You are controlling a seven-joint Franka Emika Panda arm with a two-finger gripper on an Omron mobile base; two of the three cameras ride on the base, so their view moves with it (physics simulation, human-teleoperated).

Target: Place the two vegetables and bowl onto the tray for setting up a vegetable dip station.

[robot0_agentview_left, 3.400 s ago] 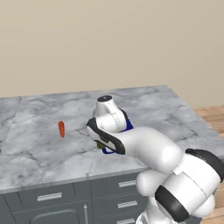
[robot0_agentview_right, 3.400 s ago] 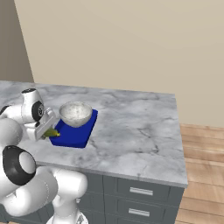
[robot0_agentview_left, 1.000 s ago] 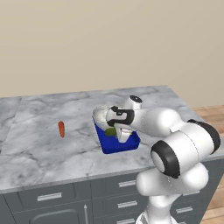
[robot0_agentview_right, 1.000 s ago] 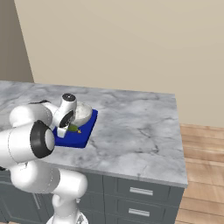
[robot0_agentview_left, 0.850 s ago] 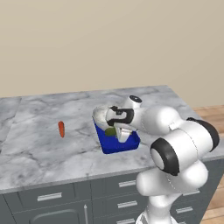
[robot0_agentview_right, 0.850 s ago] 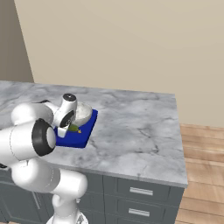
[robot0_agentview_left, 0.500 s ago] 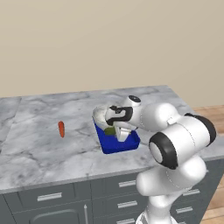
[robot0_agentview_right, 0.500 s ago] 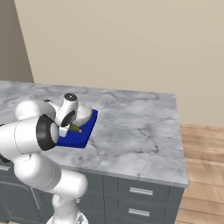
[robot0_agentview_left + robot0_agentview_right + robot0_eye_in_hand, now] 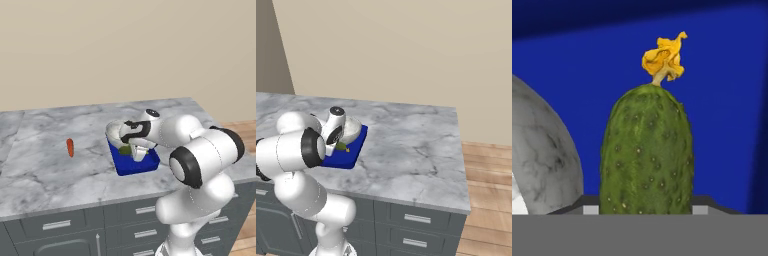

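Gripper (image 9: 134, 150) over tray (image 9: 142, 164), clamped on cucumber (image 9: 646, 155).
Bowl (image 9: 116, 133) sits on the tray (far end); carrot (image 9: 70, 147) lies apart on counter (image 9: 35, 170).

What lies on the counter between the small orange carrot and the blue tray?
Nothing: in the left base view, bare grey marble counter separates the small orange carrot from the blue rectangular tray.

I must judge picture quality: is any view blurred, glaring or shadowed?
Hand view: the cucumber is sharp, evenly lit against the blue tray. Left base view: the carrot is tiny but clear, with no glare. Right base view: the arm hides part of the bowl.
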